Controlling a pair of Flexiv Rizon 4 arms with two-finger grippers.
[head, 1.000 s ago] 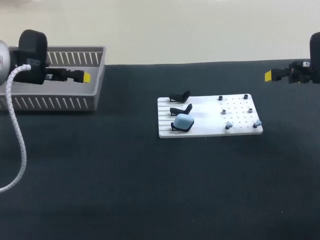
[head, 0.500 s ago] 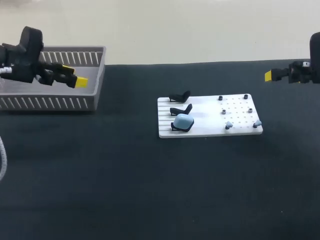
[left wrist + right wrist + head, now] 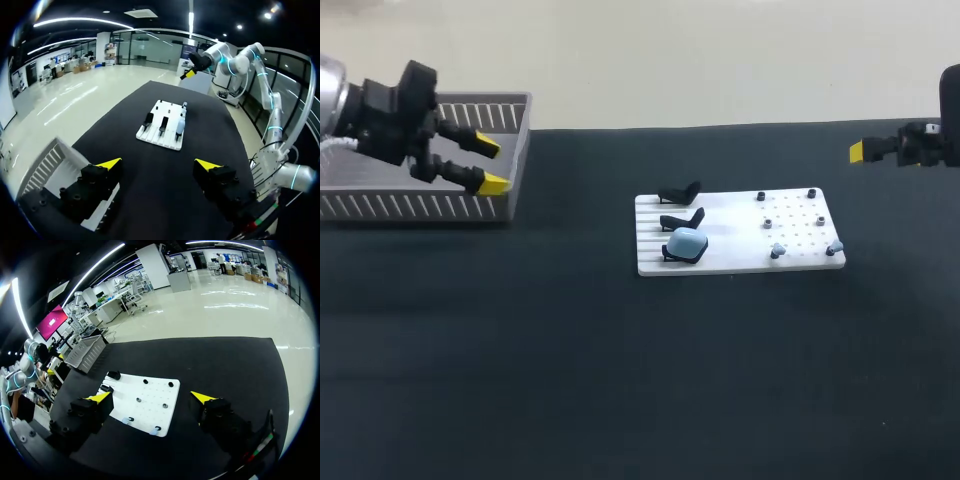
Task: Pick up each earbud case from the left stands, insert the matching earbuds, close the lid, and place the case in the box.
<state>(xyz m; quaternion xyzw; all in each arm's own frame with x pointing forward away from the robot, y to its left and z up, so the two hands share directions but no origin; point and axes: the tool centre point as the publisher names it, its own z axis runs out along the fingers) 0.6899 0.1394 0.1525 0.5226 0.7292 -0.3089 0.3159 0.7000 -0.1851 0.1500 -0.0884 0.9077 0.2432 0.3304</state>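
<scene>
Three black stands (image 3: 681, 219) line the left part of a white board (image 3: 740, 262) in the middle of the frame, on the dark table (image 3: 620, 380). The nearest stand carries the light blue case (image 3: 687, 242); the two behind it hold nothing. On the board's right part small earbuds (image 3: 778, 250) sit on pegs, two light blue near the front edge, while the pegs farther back are empty. Farther off, at the right edge of the frame, the right gripper (image 3: 151, 396) hangs above the table, jaws wide apart and gripping nothing. At the upper left, the left gripper (image 3: 491, 166), jaws likewise spread wide and empty, hovers by the right end of the grey slatted box (image 3: 420, 205).
</scene>
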